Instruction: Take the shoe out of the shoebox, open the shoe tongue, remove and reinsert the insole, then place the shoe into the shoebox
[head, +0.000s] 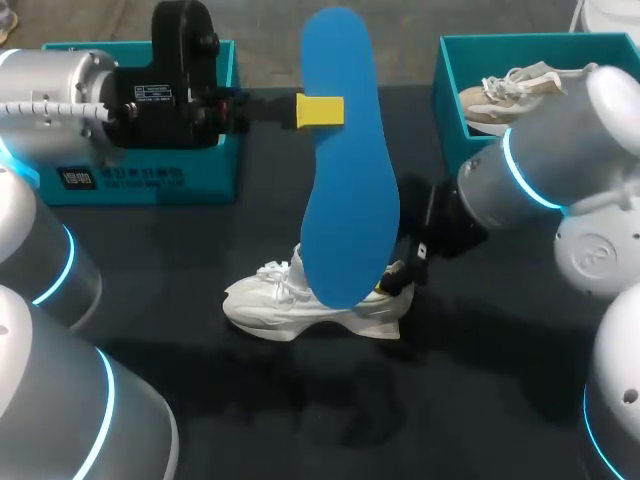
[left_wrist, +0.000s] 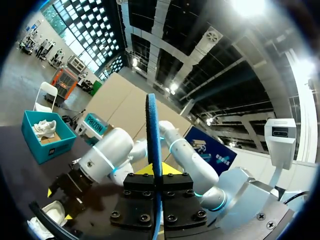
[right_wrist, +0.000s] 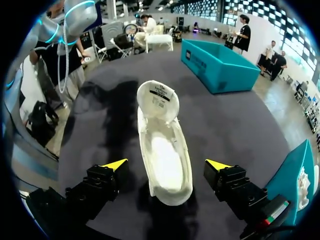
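A white shoe (head: 300, 308) lies on the dark table with its tongue folded forward and its inside bare (right_wrist: 165, 160). Above it hangs the blue insole (head: 345, 170), upright, its lower end near the shoe's opening. My left gripper (head: 320, 110) is shut on the insole's upper part. In the left wrist view the insole (left_wrist: 152, 130) runs edge-on between the fingers of the left gripper (left_wrist: 154, 172). My right gripper (head: 408, 262) stands open at the heel. In the right wrist view its fingers straddle the heel of the shoe (right_wrist: 162, 130) without touching it, the right gripper (right_wrist: 167, 165) just above.
A teal shoebox (head: 150, 185) stands at the back left behind my left arm. A second teal box (head: 450, 90) at the back right holds a beige shoe (head: 510, 95). In the left wrist view that box (left_wrist: 47, 145) lies beyond my right arm.
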